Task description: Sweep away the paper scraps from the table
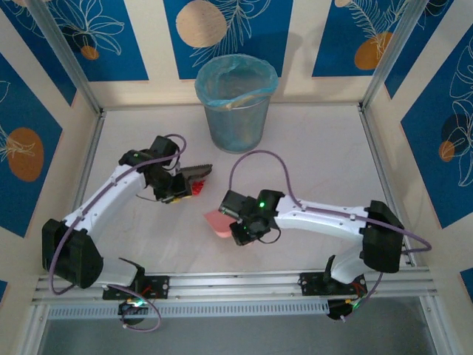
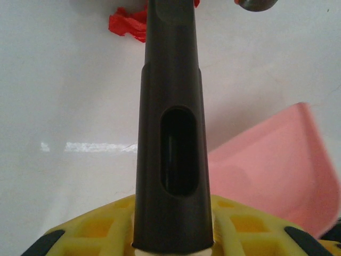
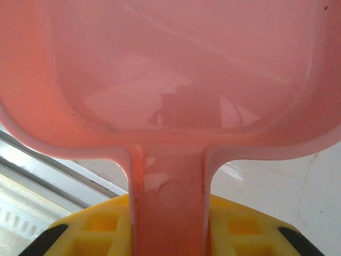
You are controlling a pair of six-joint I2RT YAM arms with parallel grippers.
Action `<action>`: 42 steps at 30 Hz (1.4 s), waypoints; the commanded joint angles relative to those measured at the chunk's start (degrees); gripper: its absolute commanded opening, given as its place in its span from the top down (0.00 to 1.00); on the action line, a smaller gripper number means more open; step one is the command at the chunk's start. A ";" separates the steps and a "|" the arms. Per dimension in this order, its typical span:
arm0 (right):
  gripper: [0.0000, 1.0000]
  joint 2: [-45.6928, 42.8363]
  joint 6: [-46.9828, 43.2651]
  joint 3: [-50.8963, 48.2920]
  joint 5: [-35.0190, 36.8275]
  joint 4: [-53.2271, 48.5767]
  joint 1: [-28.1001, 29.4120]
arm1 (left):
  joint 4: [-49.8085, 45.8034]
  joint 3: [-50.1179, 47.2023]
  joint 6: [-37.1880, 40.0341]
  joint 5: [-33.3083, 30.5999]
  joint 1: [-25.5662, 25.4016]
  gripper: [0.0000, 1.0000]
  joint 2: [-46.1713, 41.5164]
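- Top external: paper scraps (image 1: 196,190) lie at the brush (image 1: 194,174) head, dustpan (image 1: 217,221) near, on tabletop (image 1: 318,159).
- Left gripper (image 2: 170,237) is clamped on brush handle; right gripper (image 3: 169,226) is clamped on dustpan handle.
- Dustpan lip should be held flat; scraps are best swept in by short strokes.

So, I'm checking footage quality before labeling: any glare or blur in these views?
Top external: evenly lit, sharp. Left wrist: a glare streak on the table, brush handle close and soft. Right wrist: dustpan glossy with dark reflections.
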 commanded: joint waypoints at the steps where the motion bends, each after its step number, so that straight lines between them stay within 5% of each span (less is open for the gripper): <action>1: 1.00 2.01 -3.57 -0.16 2.00 3.43 0.25 | -2.15 3.45 1.28 -1.09 0.50 1.00 1.23; 18: 1.00 18.71 -8.29 8.45 6.24 5.62 -1.38 | -3.56 3.97 6.11 -1.82 1.57 1.00 1.73; 42: 1.00 24.48 -13.13 14.47 3.37 6.41 -7.73 | -2.95 2.20 12.09 11.43 2.90 1.00 -0.39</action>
